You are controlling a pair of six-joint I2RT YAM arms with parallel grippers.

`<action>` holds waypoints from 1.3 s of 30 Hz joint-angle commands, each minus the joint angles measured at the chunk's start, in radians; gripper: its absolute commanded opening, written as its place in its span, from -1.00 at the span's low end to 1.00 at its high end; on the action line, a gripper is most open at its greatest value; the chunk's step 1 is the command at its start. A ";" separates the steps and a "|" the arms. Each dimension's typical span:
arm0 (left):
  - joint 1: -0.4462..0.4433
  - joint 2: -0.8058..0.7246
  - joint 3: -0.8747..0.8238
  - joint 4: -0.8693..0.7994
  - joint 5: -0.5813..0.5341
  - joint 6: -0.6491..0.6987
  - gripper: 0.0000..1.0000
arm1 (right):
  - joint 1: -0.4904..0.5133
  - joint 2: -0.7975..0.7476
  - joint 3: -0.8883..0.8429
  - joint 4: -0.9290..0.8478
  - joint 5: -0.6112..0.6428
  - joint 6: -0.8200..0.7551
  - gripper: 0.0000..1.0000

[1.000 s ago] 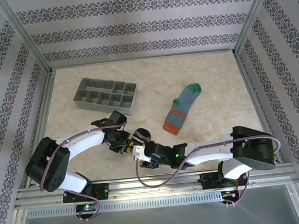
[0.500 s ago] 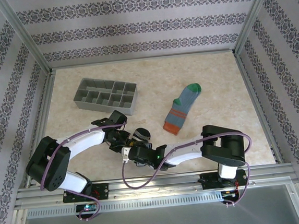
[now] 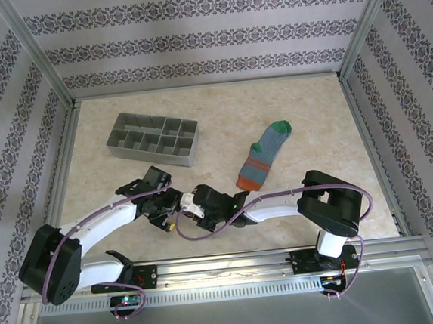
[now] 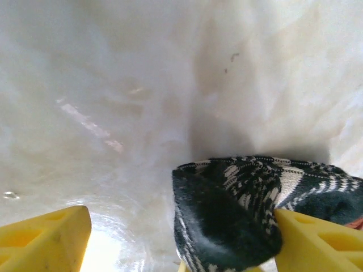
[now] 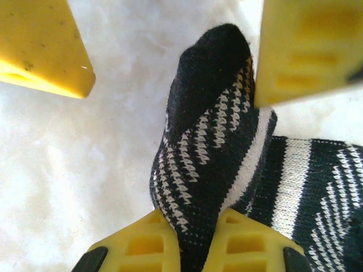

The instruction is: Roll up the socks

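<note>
The black-and-white striped fabric sock [image 5: 210,141] lies bunched on the pale marbled surface [image 3: 303,109], close to the near edge, where the tips of the two arms meet. The right hand [image 5: 193,242] is pressed together on it. In the right wrist view its two yellow fingers [image 5: 139,243] sit almost touching at the bottom of the picture, with a fold of the striped knit pinched between them. The sock's dark toe end rises away from that grip, and more of the striped fabric lies flat on the surface off to one side. The left hand [image 4: 181,229] is spread wide and grips nothing. In its own wrist view one yellow finger stands on bare surface clear of the sock, while the other touches the sock's dark folded end. The right wrist view shows those spread fingers [image 5: 306,51] from the opposite side, one well off to the side of the toe and one right against it. The blue-grey fabric sock with a green toe, an orange cuff and orange stripes [image 3: 264,156] lies flat and unrolled nearer the middle of the surface. Its green toe points toward the far wall and its orange cuff is nearest the arms, apart from both hands. The grey plastic compartment tray [image 3: 154,139] stands at the far left, well apart from both socks.
</note>
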 commanded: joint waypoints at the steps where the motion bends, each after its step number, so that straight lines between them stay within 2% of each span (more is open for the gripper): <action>1: 0.033 -0.052 -0.017 0.006 -0.046 0.022 0.64 | -0.049 0.087 -0.095 -0.229 -0.165 0.099 -1.00; 7: 0.040 -0.099 -0.063 0.117 -0.031 0.043 0.54 | -0.122 0.113 -0.108 -0.219 -0.293 0.144 -1.00; 12: 0.036 -0.086 -0.066 0.173 0.027 0.088 0.41 | -0.169 0.141 -0.100 -0.227 -0.358 0.195 -1.00; 22: -0.028 0.016 -0.060 0.274 0.072 0.095 0.38 | -0.230 0.148 -0.115 -0.233 -0.406 0.304 -1.00; 30: -0.060 0.117 -0.044 0.329 0.106 0.117 0.31 | -0.244 0.155 -0.180 -0.117 -0.437 0.422 -1.00; 35: -0.077 0.218 -0.030 0.362 0.127 0.142 0.10 | -0.264 0.165 -0.244 -0.022 -0.457 0.507 -1.00; 39: -0.083 0.294 -0.004 0.290 0.140 0.178 -0.23 | -0.277 0.181 -0.260 -0.027 -0.451 0.526 -1.00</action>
